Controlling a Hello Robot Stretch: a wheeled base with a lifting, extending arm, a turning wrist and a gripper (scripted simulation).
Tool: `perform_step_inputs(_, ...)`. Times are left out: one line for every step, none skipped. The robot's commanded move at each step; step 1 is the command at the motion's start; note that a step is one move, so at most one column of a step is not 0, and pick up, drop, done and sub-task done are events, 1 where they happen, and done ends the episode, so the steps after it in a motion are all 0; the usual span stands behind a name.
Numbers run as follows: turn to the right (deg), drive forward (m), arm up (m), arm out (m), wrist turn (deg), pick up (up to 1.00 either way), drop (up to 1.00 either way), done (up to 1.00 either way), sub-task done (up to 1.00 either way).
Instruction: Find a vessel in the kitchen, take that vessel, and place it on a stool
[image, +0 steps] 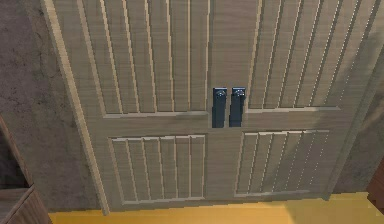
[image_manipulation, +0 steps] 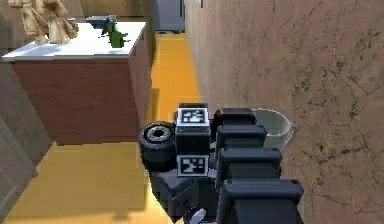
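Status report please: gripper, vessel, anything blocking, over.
Gripper: cannot tell whether holding anything. Clear glass bowl behind dark square arm bar. Pale slatted double doors close ahead.

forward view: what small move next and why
Probably turn the base away: closed double doors stand close ahead, while yellow floor runs on past the counter in the arm side view. A glassy bowl shows beside the arm; whether the claw holds it can't be told.
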Motion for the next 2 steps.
perform_step_inputs(0.0, 0.0, -0.5, 0.0, 0.0, 0.0, 0.0, 0.0, 0.0)
perform_step_inputs(0.0, 0.0, -0.32, 0.0, 0.0, 0.0, 0.0, 0.0, 0.0)
